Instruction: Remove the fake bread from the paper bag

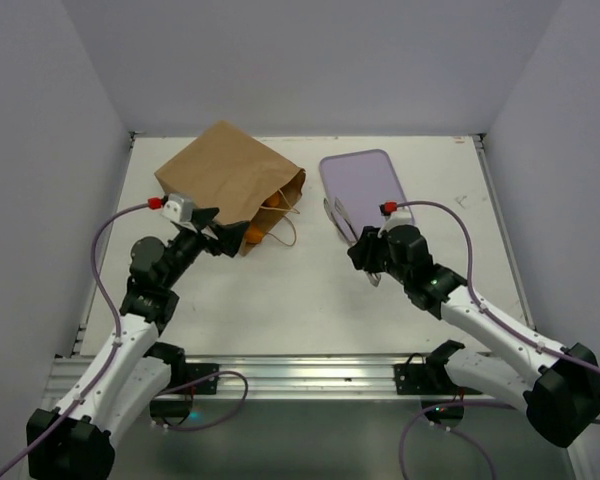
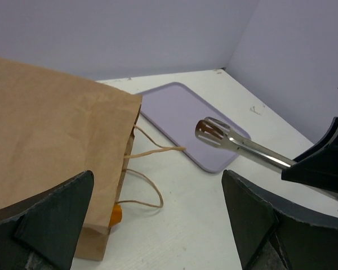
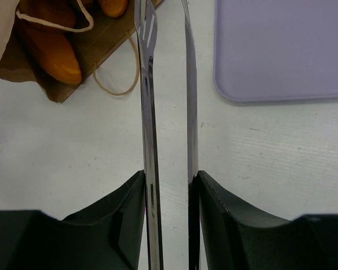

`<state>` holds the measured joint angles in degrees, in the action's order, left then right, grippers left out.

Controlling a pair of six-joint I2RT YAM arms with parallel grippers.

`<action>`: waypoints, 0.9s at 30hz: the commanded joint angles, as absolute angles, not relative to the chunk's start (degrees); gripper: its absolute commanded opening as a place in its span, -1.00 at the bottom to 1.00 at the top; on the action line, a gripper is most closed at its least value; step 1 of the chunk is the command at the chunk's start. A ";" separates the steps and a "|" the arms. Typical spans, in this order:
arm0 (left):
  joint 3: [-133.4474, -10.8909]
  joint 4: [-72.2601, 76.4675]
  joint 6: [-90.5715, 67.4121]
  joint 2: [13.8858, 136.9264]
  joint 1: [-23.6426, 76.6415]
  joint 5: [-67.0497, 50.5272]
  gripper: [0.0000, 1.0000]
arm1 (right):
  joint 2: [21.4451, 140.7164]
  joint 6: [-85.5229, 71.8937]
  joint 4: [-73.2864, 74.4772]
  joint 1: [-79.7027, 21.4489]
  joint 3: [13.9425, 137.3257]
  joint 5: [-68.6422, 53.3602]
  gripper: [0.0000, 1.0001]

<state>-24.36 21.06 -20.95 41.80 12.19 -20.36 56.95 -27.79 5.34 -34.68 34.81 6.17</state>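
Brown kraft paper, creased, makes up the paper bag (image 1: 225, 180), which lies on its side on the white table (image 1: 310, 290) with its open mouth turned toward the robot and to the right. The fake bread (image 3: 50, 53) is inside that mouth: the right wrist view shows a plump orange-golden loaf resting on the bag's lower wall, with another piece behind it and a third further along the opening. All of it lies within the paper's edge. The bag's thin string handles (image 2: 149, 180) loop out of the mouth onto the table. The left gripper (image 2: 158, 225) hovers at the near corner of the bag's mouth with its fingers spread wide and nothing between them. In its own camera, one finger overlaps the bag's near edge, but the pictures do not show whether it touches the paper. To the right of the bag, well clear of its mouth, lies a flat lavender tray (image 1: 365, 185). The right gripper (image 3: 168, 177) sits further out on that side, nearer the robot than the tray. Its fingers are clamped on a pair of metal tongs (image 3: 149, 101), pressing the two arms close together with a narrow gap between them. The tongs' slotted tips reach into the strip of table between bag and tray, pointing toward the bag's mouth but not inside it.
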 commanded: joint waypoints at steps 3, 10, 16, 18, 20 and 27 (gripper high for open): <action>-31.19 15.40 -12.67 43.59 21.85 -7.50 0.99 | 56.60 -27.68 4.92 -33.75 37.88 4.48 -0.10; -40.51 8.18 -3.19 54.55 35.76 19.89 0.99 | 56.86 -28.04 5.97 -32.43 38.67 4.39 -0.15; -49.12 1.85 5.52 65.37 40.87 29.70 0.99 | 57.04 -27.69 7.56 -30.50 39.81 3.08 -0.11; -50.79 0.27 6.76 66.70 41.22 29.36 0.99 | 57.13 -27.25 7.91 -30.24 40.16 2.81 -0.11; -51.85 -2.61 7.47 68.20 41.40 30.58 0.99 | 57.04 -26.98 8.44 -30.06 40.43 2.55 -0.10; -58.27 -13.96 6.94 74.00 41.57 33.83 0.99 | 57.31 -26.46 9.05 -29.44 41.13 1.76 -0.10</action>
<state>-54.04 -6.68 5.23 72.18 41.06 30.11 57.06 -27.40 9.56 -29.82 38.24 3.16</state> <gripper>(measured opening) 0.994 0.449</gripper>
